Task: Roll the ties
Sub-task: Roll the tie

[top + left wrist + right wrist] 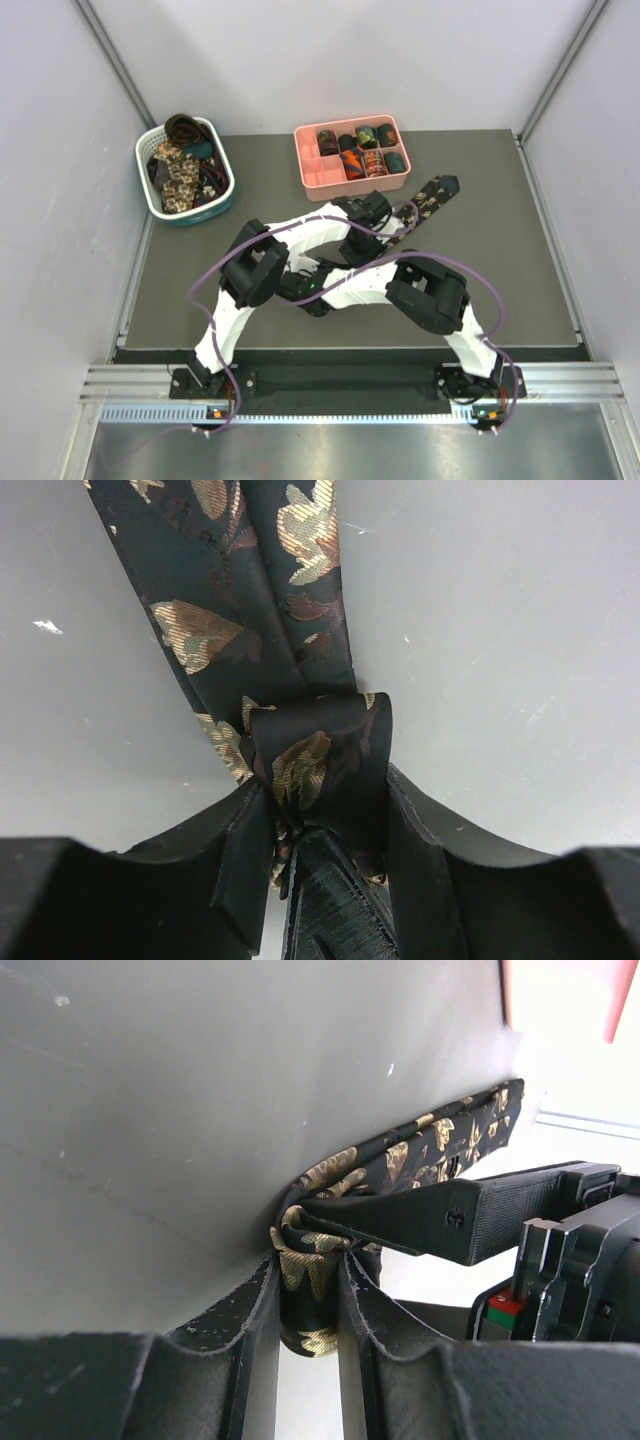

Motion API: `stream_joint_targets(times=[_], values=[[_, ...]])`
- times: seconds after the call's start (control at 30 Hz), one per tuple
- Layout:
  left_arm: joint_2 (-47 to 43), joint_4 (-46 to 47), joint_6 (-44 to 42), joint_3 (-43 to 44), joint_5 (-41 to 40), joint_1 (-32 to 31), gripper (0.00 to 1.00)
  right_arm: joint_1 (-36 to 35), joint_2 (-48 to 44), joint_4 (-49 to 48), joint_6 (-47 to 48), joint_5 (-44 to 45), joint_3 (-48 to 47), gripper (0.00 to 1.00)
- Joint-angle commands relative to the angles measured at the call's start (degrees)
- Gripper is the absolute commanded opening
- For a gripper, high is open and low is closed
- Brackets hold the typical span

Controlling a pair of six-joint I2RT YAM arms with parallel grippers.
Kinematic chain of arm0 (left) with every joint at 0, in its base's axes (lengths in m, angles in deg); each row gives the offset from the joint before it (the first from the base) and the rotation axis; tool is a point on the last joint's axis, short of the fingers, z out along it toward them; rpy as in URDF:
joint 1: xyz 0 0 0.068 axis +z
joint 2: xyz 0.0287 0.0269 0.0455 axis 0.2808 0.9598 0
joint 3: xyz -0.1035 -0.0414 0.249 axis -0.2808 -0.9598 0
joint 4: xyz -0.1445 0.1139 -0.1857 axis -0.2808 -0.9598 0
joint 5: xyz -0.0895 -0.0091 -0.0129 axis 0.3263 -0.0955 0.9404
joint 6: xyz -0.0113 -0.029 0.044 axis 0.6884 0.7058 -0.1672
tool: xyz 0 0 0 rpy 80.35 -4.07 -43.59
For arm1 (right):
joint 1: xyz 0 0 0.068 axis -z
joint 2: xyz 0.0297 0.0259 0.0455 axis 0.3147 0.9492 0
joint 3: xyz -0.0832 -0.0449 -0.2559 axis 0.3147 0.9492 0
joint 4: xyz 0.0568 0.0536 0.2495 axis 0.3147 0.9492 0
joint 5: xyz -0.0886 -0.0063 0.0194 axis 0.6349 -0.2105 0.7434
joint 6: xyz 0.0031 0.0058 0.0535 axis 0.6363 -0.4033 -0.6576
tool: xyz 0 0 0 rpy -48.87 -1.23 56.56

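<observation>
A dark tie (pixel 430 197) with beige floral print lies slanting across the mat, right of centre. Its near end is wound into a small coil (pixel 320 750). In the left wrist view my left gripper (pixel 322 785) straddles that coil, both fingers touching its sides. One right finger (pixel 335 905) pokes up between them. My right gripper (pixel 308 1260) is shut on the coil (pixel 312 1295), pinching it between its pads. A left finger (pixel 450 1222) reaches in to the top of the coil. The unrolled length (pixel 430 1150) runs away over the grey mat.
A pink divided tray (pixel 322 178) at the back centre holds several rolled ties (pixel 365 150). A white-and-teal basket (pixel 143 160) at the back left holds loose ties (pixel 180 172). Both arms cross over the middle of the mat, with purple cables looping above them.
</observation>
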Motion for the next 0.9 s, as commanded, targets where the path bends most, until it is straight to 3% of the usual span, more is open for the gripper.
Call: stream_joint_targets(times=[0.0, 0.33, 0.5, 0.73, 0.87], values=[[2.7, -3.5, 1.0, -4.7, 4.6, -1.2, 0.49, -0.1, -1.1, 0.5, -1.0, -7.0, 1.8, 0.00], [2.4, 2.3, 0.9, -3.3, 2.1, -1.2, 0.60, -1.3, -2.5, -0.4, 0.3, -7.7, 2.0, 0.00], [0.7, 8.6, 1.7, -6.4, -1.4, -1.2, 0.67, -1.4, -3.0, -0.4, 0.4, -8.4, 1.8, 0.00], [-1.0, 16.8, 2.5, -12.4, -6.9, -1.3, 0.68, -1.6, -3.5, -0.7, 0.6, -8.8, 1.9, 0.00], [-3.4, 21.8, 3.1, -15.4, -9.4, -1.2, 0.82, -1.5, -3.6, -0.8, 0.7, -9.1, 1.9, 0.00]])
